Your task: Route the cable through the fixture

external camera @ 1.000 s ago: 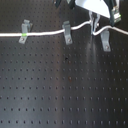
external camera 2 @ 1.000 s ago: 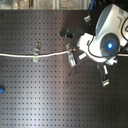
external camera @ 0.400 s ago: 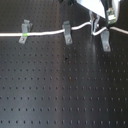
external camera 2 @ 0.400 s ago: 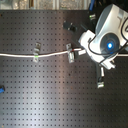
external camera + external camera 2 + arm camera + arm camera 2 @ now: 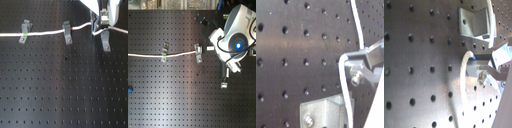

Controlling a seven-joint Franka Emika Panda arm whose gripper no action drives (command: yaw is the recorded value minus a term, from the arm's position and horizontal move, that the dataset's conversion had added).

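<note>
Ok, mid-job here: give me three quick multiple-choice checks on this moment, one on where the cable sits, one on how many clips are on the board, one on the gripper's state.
1. In the first exterior view, the cable runs:
A. across the board through the two clips at the first exterior view's left
B. coiled in the board's middle
C. off the board entirely

2. How many upright clips does the first exterior view show along the cable's line?
A. one
B. three
C. five

3. The gripper is:
A. wide open, away from the cable
B. shut on the cable
C. holding a clip

Answers: 1 A, the white cord passes the V-topped clip and the middle clip. 2 B, those two plus the fixture under the gripper. 3 B, the second wrist view shows the fingers closed with the cord looping out between them.
</note>
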